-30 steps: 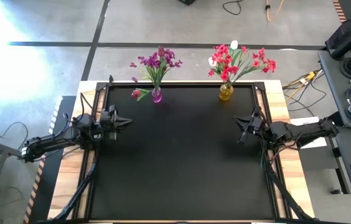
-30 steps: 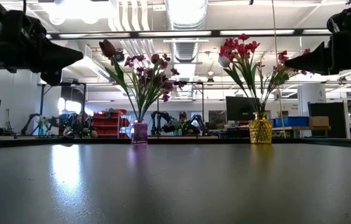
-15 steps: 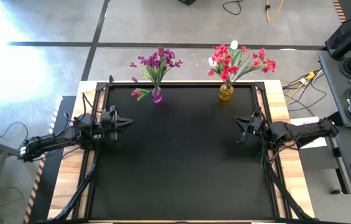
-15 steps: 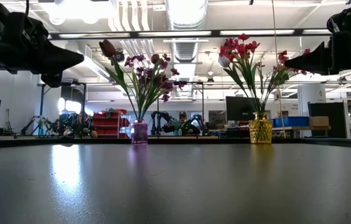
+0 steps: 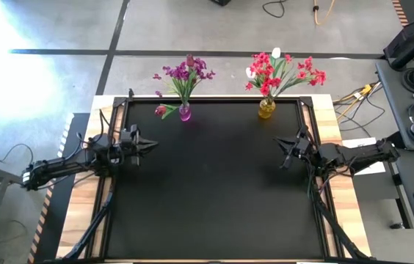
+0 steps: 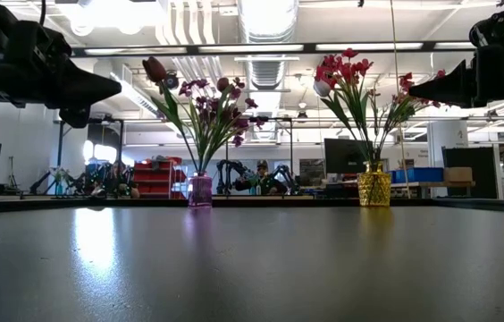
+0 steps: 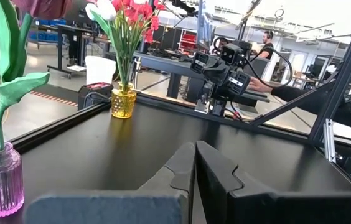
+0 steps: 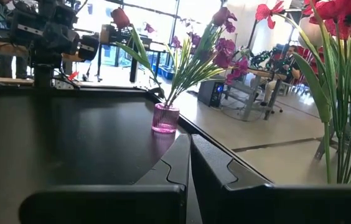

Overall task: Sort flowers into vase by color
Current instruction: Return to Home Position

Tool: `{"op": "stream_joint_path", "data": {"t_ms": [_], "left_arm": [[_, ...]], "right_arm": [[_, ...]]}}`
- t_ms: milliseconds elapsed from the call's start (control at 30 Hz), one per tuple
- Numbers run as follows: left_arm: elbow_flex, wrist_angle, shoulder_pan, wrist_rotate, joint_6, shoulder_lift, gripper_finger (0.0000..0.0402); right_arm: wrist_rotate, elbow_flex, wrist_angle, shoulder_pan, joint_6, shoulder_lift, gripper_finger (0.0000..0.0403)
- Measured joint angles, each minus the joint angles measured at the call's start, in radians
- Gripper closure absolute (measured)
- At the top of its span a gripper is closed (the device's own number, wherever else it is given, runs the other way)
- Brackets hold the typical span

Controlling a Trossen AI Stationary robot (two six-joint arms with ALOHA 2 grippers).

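High view: purple flowers (image 5: pixel 185 72) stand in the purple vase (image 5: pixel 185 113). Red flowers (image 5: pixel 280 71) stand in the yellow vase (image 5: pixel 266 109). Both vases sit at the counter's (image 5: pixel 207 198) far edge. Left jaws hang over the counter's left side, right jaws over its right.

Low view: vases upright, well apart.

Left wrist view: left jaws pressed together, holding nothing.

Right wrist view: right jaws likewise closed, empty.

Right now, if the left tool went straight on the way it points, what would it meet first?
Probably the right tool, which is across the black table from the left tool. The yellow vase stands to the far side of that line, though the exact heading is hard to judge.
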Motion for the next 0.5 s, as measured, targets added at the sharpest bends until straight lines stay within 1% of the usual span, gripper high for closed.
{"op": "stream_joint_path", "data": {"t_ms": [500], "left_arm": [[0.001, 0.000, 0.000, 0.000, 0.000, 0.022, 0.0402]], "right_arm": [[0.000, 0.000, 0.000, 0.000, 0.000, 0.000, 0.0394]]}}
